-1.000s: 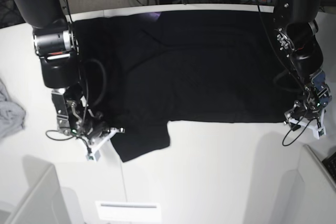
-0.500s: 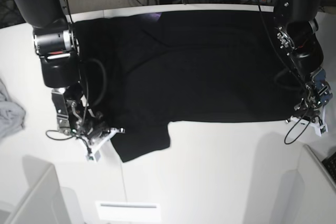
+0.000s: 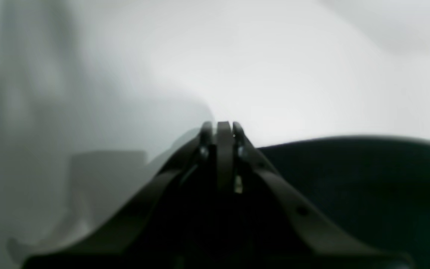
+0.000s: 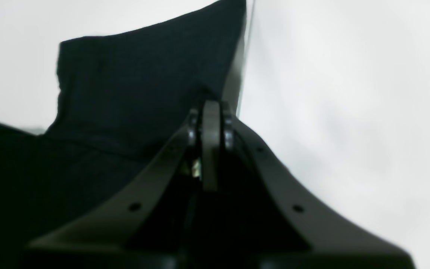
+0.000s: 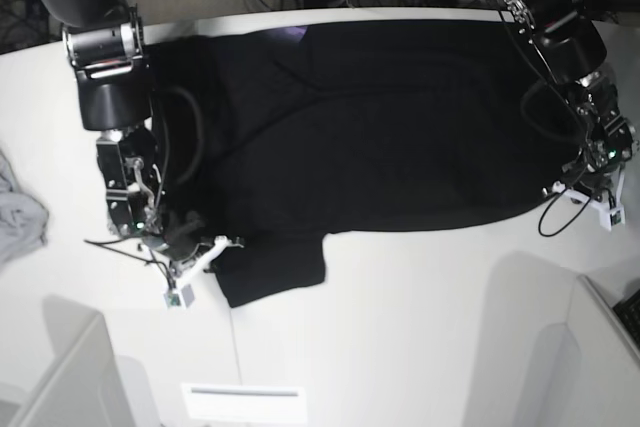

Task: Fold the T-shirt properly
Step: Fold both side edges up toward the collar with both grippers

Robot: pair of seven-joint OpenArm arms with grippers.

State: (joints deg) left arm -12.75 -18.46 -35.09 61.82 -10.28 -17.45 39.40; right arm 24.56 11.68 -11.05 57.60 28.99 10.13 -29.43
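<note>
Left pincer (image 5: 572, 190) pinching T-shirt (image 5: 380, 127) hem, right pincer (image 5: 205, 247) pinching sleeve.

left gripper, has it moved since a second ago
Yes. In the base view the left gripper has shifted up the picture, away from the near table edge, lifting the T-shirt hem corner with it.

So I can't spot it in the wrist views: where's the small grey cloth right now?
In the base view, the grey cloth lies at the far left edge of the white table, apart from the black T-shirt, left of the right gripper.
</note>
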